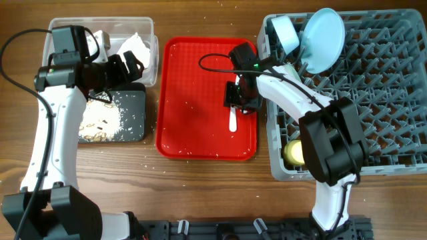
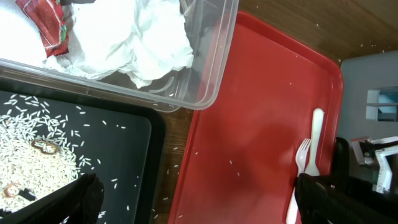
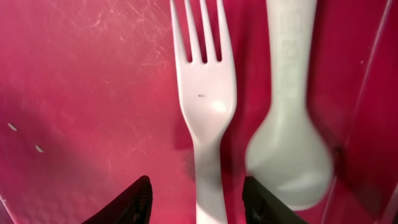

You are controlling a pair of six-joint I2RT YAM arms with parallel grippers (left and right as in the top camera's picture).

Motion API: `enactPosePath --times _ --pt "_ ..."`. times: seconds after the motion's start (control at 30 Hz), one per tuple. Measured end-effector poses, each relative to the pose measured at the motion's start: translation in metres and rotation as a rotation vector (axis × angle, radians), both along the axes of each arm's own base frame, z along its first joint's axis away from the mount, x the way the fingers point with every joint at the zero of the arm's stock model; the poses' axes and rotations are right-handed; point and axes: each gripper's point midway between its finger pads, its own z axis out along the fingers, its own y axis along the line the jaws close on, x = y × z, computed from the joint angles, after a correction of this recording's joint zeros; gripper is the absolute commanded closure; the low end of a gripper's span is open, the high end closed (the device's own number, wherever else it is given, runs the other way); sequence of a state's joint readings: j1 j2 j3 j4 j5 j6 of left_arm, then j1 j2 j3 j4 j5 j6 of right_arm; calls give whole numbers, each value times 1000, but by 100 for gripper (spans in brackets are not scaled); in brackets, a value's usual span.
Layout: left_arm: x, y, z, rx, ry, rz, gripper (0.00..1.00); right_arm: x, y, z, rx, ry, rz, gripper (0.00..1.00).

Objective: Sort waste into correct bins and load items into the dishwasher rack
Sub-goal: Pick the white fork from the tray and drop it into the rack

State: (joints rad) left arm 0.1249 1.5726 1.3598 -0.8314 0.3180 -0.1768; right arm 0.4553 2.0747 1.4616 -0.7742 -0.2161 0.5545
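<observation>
Right end effector (image 3: 198, 190), fingers spread, straddles the glossy white fork (image 3: 205, 106) beside a matching spoon (image 3: 289, 146).

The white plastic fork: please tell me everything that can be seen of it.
The fork is one piece of glossy white plastic, with four tines, a shallow hollow below them and a narrow handle. A tiny dark speck sits on the hollow. It lies flat, face up, on the red tray, close beside the white spoon, which lies the opposite way round. The two seem not to touch. The open right pincer hangs over it, with one finger on each side of the handle.
</observation>
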Motion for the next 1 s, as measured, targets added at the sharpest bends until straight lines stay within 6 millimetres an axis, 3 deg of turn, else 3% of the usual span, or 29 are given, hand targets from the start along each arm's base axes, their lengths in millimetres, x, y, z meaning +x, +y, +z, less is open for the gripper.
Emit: enactPosePath --times 0.2,0.3,0.33,0.37,0.57,0.67,0.73,0.77,0.8,0.83,0.9,0.93,0.97,1.0 --pt "0 0 0 0 0 0 0 0 0 -3 0 7 -18 62" --pt "0 0 0 0 0 0 0 3 1 -9 -13 35 -20 72" --pt "0 0 0 0 0 0 0 4 2 -11 -17 42 -18 79" --pt "0 0 0 0 0 0 0 5 2 -11 -18 46 -18 94" --pt "0 0 0 0 0 0 0 10 9 -5 -10 55 36 96" --pt "0 0 0 0 0 0 0 9 6 11 -6 41 98 96" --pt "0 0 0 0 0 0 0 16 -8 61 12 -55 93 96" --pt "0 0 0 0 0 0 0 23 -22 102 15 -154 68 96" --pt "0 0 0 0 0 0 0 30 -52 175 15 -336 8 95" --pt "0 0 0 0 0 0 0 20 -105 246 -58 -502 -126 96" --pt "0 0 0 0 1 0 0 -1 -157 285 -136 -582 -278 96" --pt "0 0 0 0 0 0 0 -13 -186 293 -188 -590 -361 96" --pt "0 0 0 0 0 0 0 -21 -223 297 -254 -593 -479 96" --pt "0 0 0 0 0 0 0 -24 -240 289 -286 -566 -535 96"
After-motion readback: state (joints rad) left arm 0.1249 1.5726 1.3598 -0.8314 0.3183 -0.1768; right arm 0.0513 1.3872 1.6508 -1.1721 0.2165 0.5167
